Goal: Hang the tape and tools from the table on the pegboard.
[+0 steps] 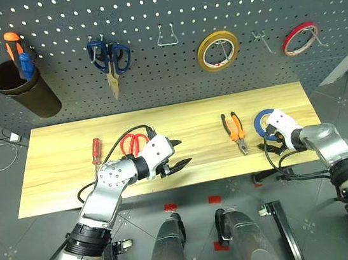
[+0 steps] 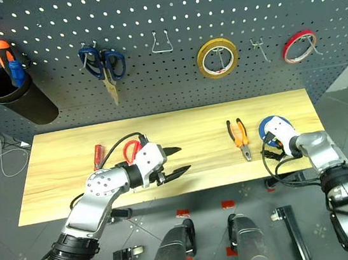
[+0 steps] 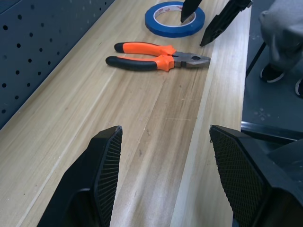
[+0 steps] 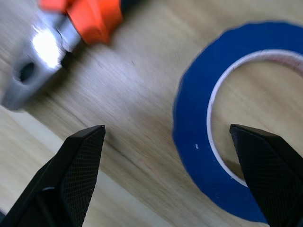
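Over on the right end of the surface (image 1: 159, 116) we've got the blue tape (image 3: 174, 18) lying flat, hole facing up, with our right gripper (image 3: 208, 21) hanging right over it, jaws spread wide and holding nothing. From the right wrist camera one finger sits over the roll's white core side and the other over bare wood toward the pliers (image 1: 234, 132), so the near wall of the roll is pretty much between them; our guess is the coming move is a drop straight down to pinch that wall. That arm is clearly the nearer one for the tape. The pliers lie just beside the roll, on its left, long axis running front to back, metal nose toward the front edge and orange handles toward the pegboard (image 1: 164, 9). Our left gripper (image 1: 172, 156) floats above the middle of the surface, jaws apart and empty, pointing toward the pliers and well short of them. Red scissors (image 1: 134, 141) and the red screwdriver (image 1: 95, 152) sit behind and to the left of that arm. Can't make out any brand or lettering on the tape or tools.
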Robot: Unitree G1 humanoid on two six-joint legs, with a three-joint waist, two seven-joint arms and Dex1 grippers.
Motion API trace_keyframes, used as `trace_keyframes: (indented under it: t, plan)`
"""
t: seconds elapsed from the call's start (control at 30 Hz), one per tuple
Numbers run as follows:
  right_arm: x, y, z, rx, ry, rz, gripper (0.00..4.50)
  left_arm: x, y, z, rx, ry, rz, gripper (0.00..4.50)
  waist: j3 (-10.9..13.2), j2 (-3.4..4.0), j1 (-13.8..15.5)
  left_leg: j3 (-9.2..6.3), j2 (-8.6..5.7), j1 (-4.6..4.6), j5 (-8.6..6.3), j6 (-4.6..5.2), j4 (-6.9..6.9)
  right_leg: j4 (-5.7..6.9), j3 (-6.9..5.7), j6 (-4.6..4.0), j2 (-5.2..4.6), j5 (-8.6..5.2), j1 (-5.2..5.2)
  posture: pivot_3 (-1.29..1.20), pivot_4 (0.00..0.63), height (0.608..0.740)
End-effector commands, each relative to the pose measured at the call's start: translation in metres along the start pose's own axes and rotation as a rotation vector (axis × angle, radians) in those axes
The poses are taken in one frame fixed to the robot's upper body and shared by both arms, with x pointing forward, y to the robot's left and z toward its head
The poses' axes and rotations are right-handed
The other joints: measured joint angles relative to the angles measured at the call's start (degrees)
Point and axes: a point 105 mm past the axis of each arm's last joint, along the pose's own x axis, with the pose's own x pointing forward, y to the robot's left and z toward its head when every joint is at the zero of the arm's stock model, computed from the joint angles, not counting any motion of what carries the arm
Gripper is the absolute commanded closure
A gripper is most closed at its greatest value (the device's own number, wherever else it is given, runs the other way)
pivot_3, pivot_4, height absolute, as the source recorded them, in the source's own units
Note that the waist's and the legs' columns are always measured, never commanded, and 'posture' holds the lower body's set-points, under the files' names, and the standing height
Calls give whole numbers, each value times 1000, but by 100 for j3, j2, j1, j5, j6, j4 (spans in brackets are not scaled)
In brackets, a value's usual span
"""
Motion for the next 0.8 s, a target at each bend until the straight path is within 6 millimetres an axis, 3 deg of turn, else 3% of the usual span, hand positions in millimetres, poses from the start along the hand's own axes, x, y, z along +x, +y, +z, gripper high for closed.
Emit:
trace_keyframes:
  t: [0.03, 0.13, 0.37, 0.53, 0.63, 0.7, 0.8]
  plan:
    - [-1, -9, -10, -5, 77, 13, 391, 1, -5, 11, 47, -44, -15, 1358, 6, -4, 0, 1, 0, -1, 0, -1, 2, 1, 0, 0, -1, 0, -2, 29, 406, 740]
    - [-1, -12, -14, -30, 122, 15, 1242, 1, -8, 16, 48, -76, -28, 1358, 7, -6, 11, -3, 1, -2, 0, -4, 3, 4, -7, 1, -2, 0, -2, 30, 396, 740]
    - [-4, -16, -28, -127, 147, -66, 3704, 1, -23, 27, 21, -148, -93, 1358, 6, -8, 30, -5, 1, -1, 9, -32, 19, 10, -11, 4, -4, 0, 6, 9, 375, 740]
    - [-35, -21, -14, -226, 5, -225, 3816, 0, -24, 45, -28, -259, -89, 1358, 4, 1, 167, -13, -1, -8, 7, -37, 37, 18, -18, 34, -8, -15, 9, -13, 363, 740]
    - [-67, -2, 1, -294, -98, -323, 3816, -6, -14, 59, -92, -333, -27, 1358, 1, 10, 164, -15, 0, -37, 3, -41, 59, 28, -23, 32, -11, -14, -10, -35, 358, 740]
    - [-95, 20, 25, -431, -211, -447, 3816, -12, -2, 70, -96, -389, 30, 1358, 2, 15, 129, -14, 3, -54, -1, -47, 75, 43, -23, 33, -10, -14, -28, -47, 360, 740]
    - [-117, 44, 53, -553, -338, -536, 3816, -17, 9, 82, -103, -440, 71, 1358, 1, 23, 37, -4, 16, -45, -3, -56, 72, 55, -16, 61, 0, -30, -36, -53, 361, 740]
